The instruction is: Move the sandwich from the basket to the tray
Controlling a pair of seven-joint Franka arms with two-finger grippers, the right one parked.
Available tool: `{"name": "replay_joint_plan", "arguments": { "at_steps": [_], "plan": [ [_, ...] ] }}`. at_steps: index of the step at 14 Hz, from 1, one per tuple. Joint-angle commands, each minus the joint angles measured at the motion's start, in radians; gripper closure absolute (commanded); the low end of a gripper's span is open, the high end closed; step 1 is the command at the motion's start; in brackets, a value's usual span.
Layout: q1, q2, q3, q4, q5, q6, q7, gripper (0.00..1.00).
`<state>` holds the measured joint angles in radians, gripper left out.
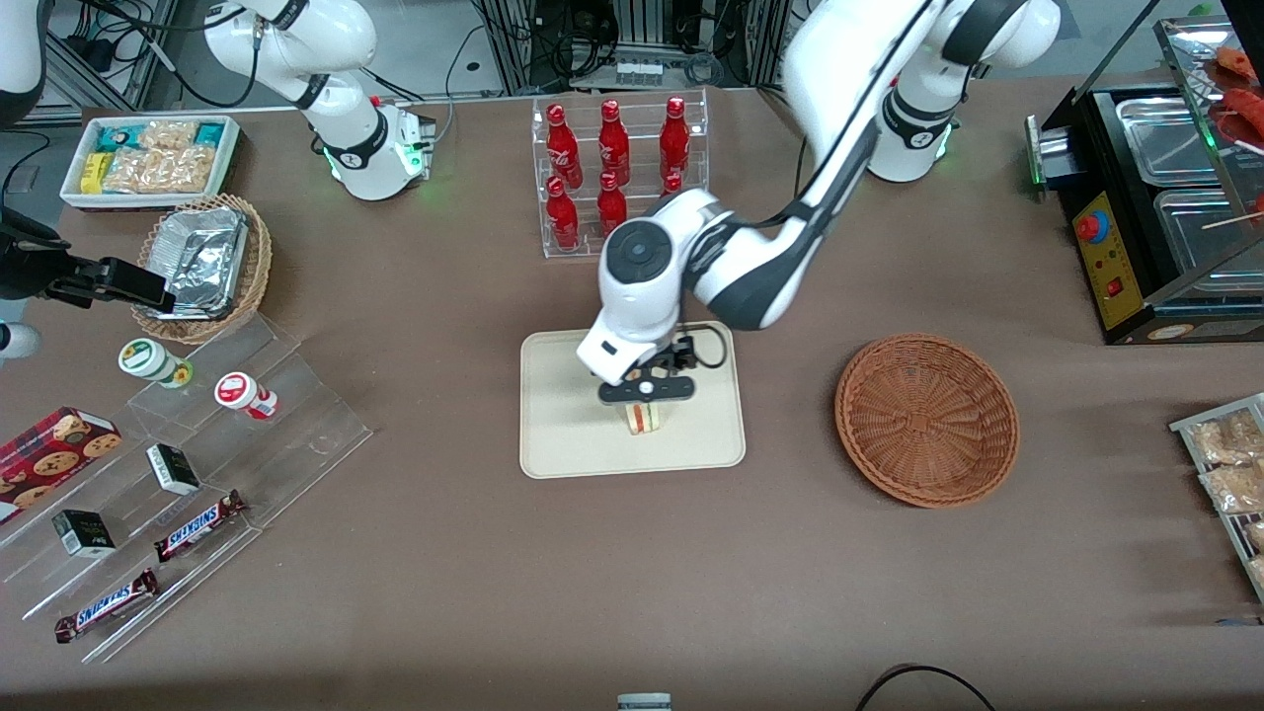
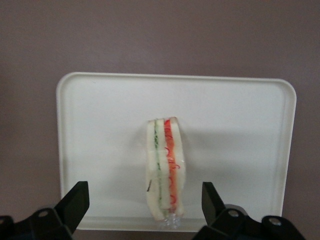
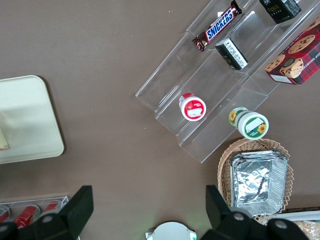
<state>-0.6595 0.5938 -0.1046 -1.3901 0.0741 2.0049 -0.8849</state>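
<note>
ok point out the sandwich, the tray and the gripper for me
sandwich point(image 2: 166, 167), left wrist view, on its layered edge
tray point(image 1: 563, 434), front view, on bare floor near its rim
gripper point(image 1: 647, 407), front view, between its open fingers above the sandwich

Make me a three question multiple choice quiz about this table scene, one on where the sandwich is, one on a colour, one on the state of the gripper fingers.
1. Where is the small triangular sandwich wedge with red and green filling?
A. In the round reddish-brown wicker basket
B. On the flat cream rectangular plastic tray
C. On the bare tablecloth

2. What colour are the bottles in the clear rack?
A. Red
B. Green
C. Blue

3. How are the left arm's gripper fingers?
A. Shut on the sandwich
B. Shut on nothing
C. Open, one on each side of the sandwich

Answers:
1 B: the sandwich stands on the tray, while the basket holds nothing.
2 A: the bottles are red with red caps.
3 C: the gripper hangs above the tray, and the fingers stand clear of the sandwich.
</note>
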Motion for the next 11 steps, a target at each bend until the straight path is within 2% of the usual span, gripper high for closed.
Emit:
{"name": "replay_joint_plan", "arguments": {
  "at_steps": [1, 4, 7, 11],
  "plan": [
    [0.096, -0.153, -0.003, -0.036, -0.005, -0.16, -0.003, 0.01],
    [0.21, -0.261, -0.003, -0.04, 0.004, -0.294, 0.01, 0.01],
    [0.319, -0.35, -0.003, -0.084, 0.004, -0.38, 0.211, 0.01],
    [0.46, -0.506, -0.003, -0.217, 0.004, -0.393, 0.464, 0.01]
  ]
}}
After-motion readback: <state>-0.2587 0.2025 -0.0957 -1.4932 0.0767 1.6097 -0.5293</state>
